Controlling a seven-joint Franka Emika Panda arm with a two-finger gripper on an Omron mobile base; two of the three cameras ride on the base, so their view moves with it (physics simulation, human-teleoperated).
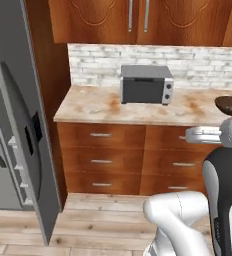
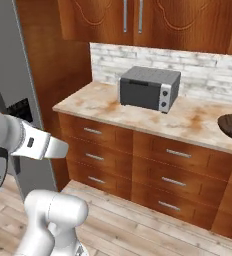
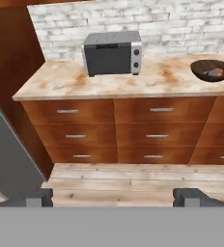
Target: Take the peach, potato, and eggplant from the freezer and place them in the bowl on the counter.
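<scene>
On the marbled counter (image 3: 109,79), shallow dark-brown bowl (image 3: 213,70); gripper (image 3: 114,197) wide, empty.

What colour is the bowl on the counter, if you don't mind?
Dark brown; the bowl shows best in the hand view.

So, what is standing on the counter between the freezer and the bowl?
A grey toaster oven stands on the counter, between the freezer and the bowl, as the hand view shows.

Toaster oven (image 3: 112,52): no brand or numbers could be read.
Freezer (image 1: 23,135): door panel carried no legible label.
Worktop (image 3: 147,79): no signs were visible.
</scene>
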